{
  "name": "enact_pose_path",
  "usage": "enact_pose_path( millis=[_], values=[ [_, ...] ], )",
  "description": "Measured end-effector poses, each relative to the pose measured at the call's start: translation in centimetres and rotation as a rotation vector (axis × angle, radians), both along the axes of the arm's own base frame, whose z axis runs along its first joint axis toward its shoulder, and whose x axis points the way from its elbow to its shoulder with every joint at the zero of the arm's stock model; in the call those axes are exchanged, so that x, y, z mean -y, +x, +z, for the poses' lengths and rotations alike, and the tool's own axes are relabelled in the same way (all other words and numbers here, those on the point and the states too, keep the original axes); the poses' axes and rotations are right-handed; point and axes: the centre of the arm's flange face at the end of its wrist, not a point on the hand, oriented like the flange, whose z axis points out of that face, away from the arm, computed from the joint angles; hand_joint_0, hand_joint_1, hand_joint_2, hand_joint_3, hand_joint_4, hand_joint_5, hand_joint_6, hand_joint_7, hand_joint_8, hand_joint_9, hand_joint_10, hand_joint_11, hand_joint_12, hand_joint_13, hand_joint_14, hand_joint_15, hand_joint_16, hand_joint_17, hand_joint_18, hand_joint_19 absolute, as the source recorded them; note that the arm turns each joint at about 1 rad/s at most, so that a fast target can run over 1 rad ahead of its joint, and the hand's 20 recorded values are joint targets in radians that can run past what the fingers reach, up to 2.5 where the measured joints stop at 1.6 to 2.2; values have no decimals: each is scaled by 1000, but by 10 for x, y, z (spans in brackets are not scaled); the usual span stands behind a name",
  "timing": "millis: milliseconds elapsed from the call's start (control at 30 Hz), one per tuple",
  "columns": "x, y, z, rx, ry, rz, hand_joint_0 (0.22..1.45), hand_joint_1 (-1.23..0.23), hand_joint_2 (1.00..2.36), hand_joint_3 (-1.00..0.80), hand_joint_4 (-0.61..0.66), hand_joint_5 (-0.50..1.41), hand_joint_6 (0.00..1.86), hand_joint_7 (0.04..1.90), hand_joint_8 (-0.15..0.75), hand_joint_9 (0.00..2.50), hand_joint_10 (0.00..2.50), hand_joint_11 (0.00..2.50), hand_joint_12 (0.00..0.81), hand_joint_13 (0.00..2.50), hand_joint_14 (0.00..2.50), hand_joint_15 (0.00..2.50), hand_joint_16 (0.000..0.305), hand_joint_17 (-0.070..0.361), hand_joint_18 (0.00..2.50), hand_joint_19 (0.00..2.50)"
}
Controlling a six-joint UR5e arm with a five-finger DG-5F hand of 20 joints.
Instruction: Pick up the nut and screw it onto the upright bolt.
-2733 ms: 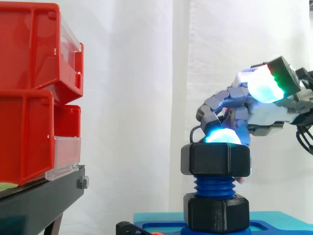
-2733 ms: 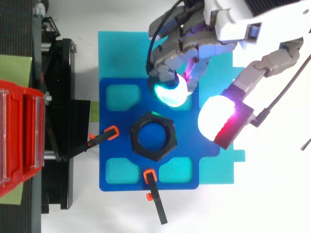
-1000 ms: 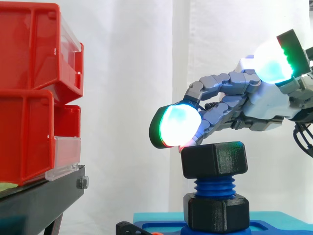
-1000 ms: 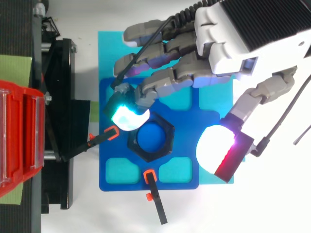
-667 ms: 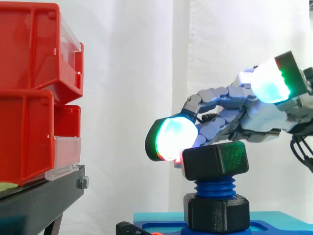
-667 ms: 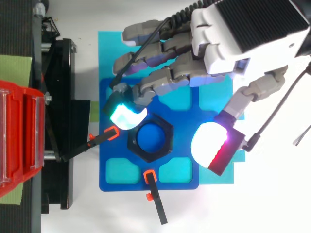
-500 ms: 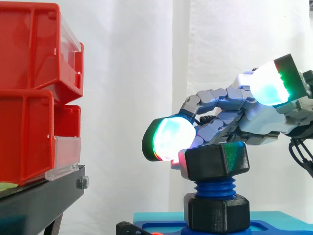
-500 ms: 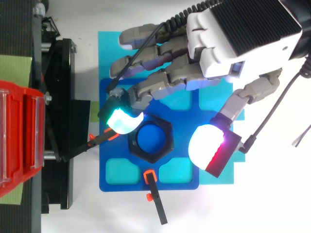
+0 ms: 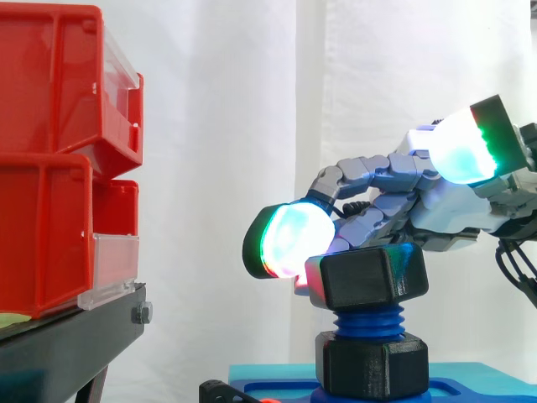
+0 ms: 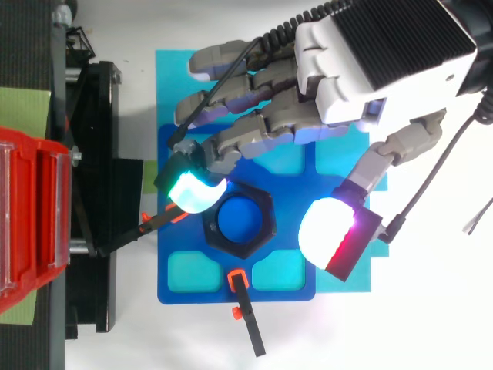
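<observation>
Robot lab — white curtain (image 9: 218,210), red bins (image 9: 50,159).

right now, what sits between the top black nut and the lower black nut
Bare thread of the blue bolt, between the top black nut and the lower black nut, in the side view.

Bright, even light fills both views and washes the white curtain (image 9: 210,252) almost flat, leaving only faint fold shading. From above, the counter (image 10: 431,324) at four o'clock is nearly blown out. The glowing pads (image 10: 327,231) bloom white and lay a green sheen on the black nut (image 9: 373,277).
</observation>
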Motion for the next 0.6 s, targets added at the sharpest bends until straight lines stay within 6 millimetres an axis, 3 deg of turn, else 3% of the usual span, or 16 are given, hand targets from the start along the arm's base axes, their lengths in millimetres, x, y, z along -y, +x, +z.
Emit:
enact_pose_path(
  millis=[367,600],
  values=[
    [12,-4,2,5,-5,17,498,-167,1000,-500,189,-102,504,1241,264,606,0,0,330,368,0,0,39,87,98,0],
    [24,-6,14,-5,-11,28,503,-188,1000,-500,190,-82,503,1383,274,659,0,0,325,408,0,0,37,84,140,0]
  ],
)
